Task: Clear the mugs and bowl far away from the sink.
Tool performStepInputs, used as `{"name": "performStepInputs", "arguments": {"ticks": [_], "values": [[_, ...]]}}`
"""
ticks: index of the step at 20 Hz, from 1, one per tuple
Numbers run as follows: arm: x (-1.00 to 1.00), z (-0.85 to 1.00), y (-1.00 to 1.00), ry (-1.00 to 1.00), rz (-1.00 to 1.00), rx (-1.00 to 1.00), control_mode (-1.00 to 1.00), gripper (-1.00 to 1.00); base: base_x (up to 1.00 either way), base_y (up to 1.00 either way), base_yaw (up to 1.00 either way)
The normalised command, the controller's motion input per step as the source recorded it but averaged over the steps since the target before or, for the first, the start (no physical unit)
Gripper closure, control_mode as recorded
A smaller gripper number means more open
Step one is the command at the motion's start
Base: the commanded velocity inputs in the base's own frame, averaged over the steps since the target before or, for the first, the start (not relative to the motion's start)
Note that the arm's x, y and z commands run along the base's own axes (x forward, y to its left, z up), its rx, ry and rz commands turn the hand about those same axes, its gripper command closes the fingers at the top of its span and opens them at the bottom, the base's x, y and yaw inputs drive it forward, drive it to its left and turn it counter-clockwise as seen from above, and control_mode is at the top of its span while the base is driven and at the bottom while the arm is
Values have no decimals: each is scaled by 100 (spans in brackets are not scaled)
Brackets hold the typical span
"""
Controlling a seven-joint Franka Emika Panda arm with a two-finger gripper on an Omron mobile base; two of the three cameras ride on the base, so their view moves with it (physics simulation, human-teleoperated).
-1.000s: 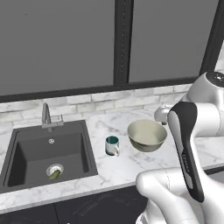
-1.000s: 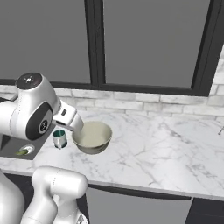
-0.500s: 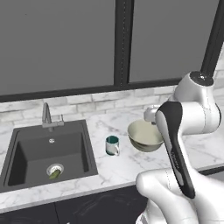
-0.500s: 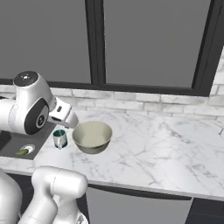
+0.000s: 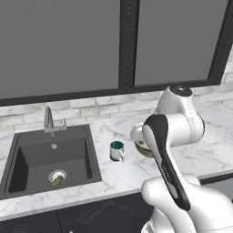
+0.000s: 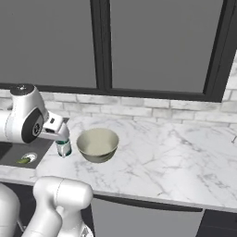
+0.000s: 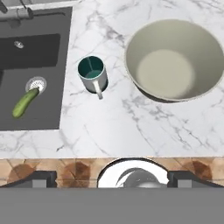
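My arm has swung to the left since a second ago, and its white body now covers most of the bowl [image 5: 142, 148] in the left base view. The mug and the bowl have not moved.

I look down through the hand camera. The white mug [image 7: 92, 74] with the dark teal band stands upright on the white marble bench [image 7: 131, 122]. Its inside is teal too. Its handle points toward the front edge of the bench. The mug is just beside the sink [image 7: 30, 74], near the sink's right edge but not touching it.

The big pale bowl [image 7: 173, 59] sits upright to the right of the mug. There is a small gap between them. The bowl is much wider than the mug and has nothing in it.

The sink is dark grey. A green cucumber [image 7: 25, 103] lies in it, with one end on the round silver drain [image 7: 36, 84]. The steel tap [image 5: 48, 121] stands at the back of the sink.

My claw hangs above the bench, over the mug and the bowl. It is spread as wide as it goes and holds nothing. I cannot see its tips well in the hand view.

In the right base view the mug [image 6: 64, 148] peeks out from under my arm, just left of the bowl [image 6: 97, 144]. Behind the bench there is a pale brick wall [image 6: 152, 110] and a big dark window [image 6: 157, 44].
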Motion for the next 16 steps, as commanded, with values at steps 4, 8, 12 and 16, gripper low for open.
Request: {"name": "performStepInputs", "arguments": {"ticks": [4, 8, 12, 16], "values": [[31, -22, 15, 16, 20, -3, -100, -100, 0, 0, 0], [12, -15, 16, 5, 15, -7, -100, -100, 0, 0, 0], [0, -5, 17, 0, 1, -13, -100, -100, 0, 0, 0], [0, -19, 1, 0, 0, -6, -100, -100, 0, 0, 0]]}}
